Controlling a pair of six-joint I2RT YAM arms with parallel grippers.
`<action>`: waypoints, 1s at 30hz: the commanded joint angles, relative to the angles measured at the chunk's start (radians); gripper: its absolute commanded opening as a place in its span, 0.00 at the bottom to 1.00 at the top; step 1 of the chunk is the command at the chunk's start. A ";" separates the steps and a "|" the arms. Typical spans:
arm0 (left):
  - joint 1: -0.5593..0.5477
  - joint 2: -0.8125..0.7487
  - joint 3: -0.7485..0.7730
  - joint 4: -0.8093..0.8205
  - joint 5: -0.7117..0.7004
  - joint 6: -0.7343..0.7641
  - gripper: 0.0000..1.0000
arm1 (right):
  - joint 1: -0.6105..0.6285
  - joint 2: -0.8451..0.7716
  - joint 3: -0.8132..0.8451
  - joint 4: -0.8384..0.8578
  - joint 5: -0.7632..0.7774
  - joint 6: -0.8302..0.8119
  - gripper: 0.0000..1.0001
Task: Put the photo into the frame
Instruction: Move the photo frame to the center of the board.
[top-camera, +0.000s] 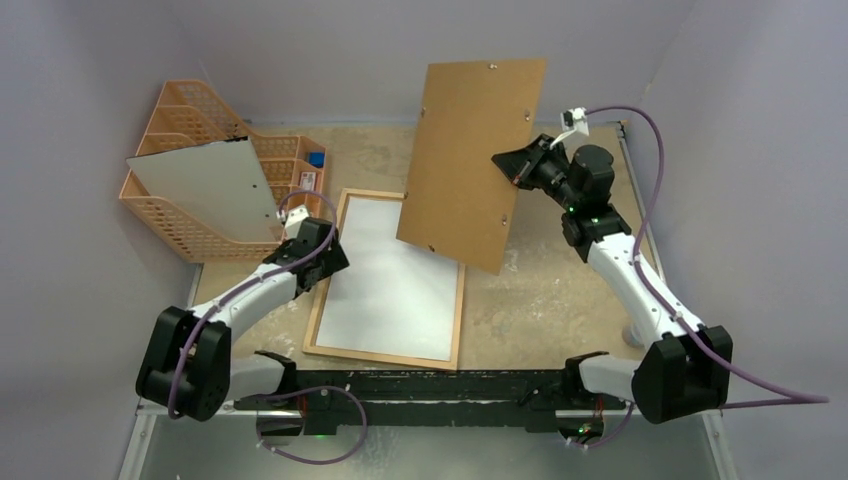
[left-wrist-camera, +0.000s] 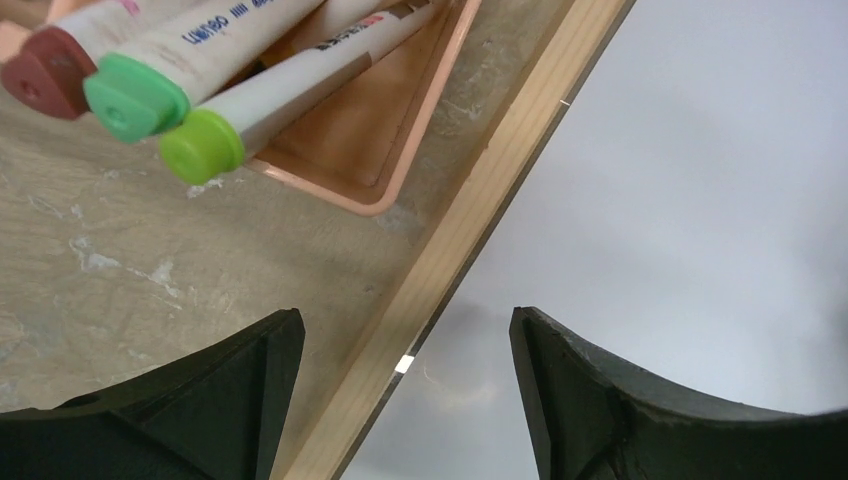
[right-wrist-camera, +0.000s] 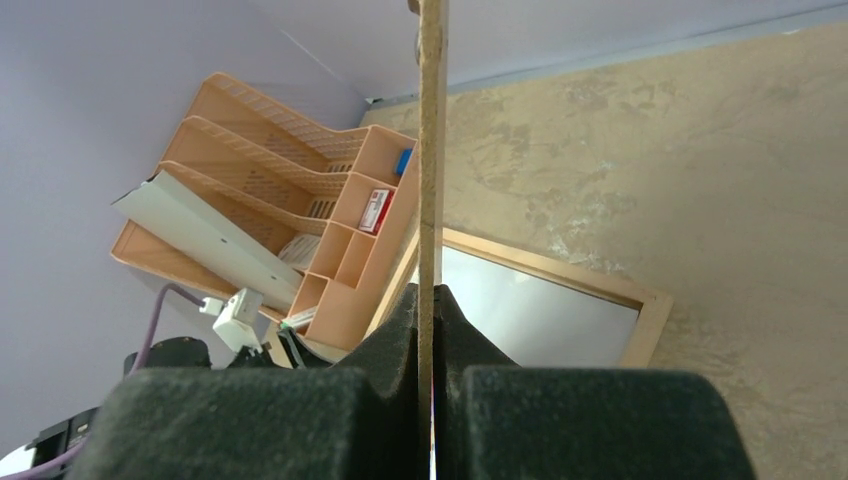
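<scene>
A: Nearest first; what of the left gripper (left-wrist-camera: 405, 320)?

B: Spread wide and gripping nothing; poised astride the left edging of the frame (left-wrist-camera: 480, 200), with one finger (left-wrist-camera: 230, 400) over bare table (left-wrist-camera: 120, 300) and the other over white.

A: And of the frame itself?

B: Lying flat on the table between the two arms, long sides running away from the bases; filled edge to edge by the photo (top-camera: 395, 270), plain white back up, no print to be seen; faintly glossy in both wrist views.

A: Over to the right gripper (right-wrist-camera: 430, 300)?

B: Clamped tight on the hardboard panel (top-camera: 470, 160), pinching its right edge; holding it up in the air, tilted, over the far right corner of the frame in the overhead view; seen edge-on from the wrist as a thin strip between the closed fingers; no telling of any contact with the frame at the lower corner.

A: Farther back, on the left?

B: Just beside the frame's far left corner, an orange mesh organizer (top-camera: 165, 225); propped against it, a pale grey sheet (top-camera: 205, 190); jutting from its low tray, markers (left-wrist-camera: 230, 40), two capped green and one dark red, near the edging but apart from it.
</scene>
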 joint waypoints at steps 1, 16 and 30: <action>0.013 0.010 -0.015 0.077 0.047 -0.029 0.79 | -0.009 -0.093 0.002 0.127 -0.043 0.029 0.00; 0.012 0.045 -0.049 0.162 0.226 -0.062 0.39 | -0.032 -0.087 -0.008 0.092 -0.090 0.074 0.00; 0.011 0.187 -0.018 0.404 0.459 -0.193 0.31 | -0.097 -0.031 -0.118 0.258 -0.360 0.194 0.00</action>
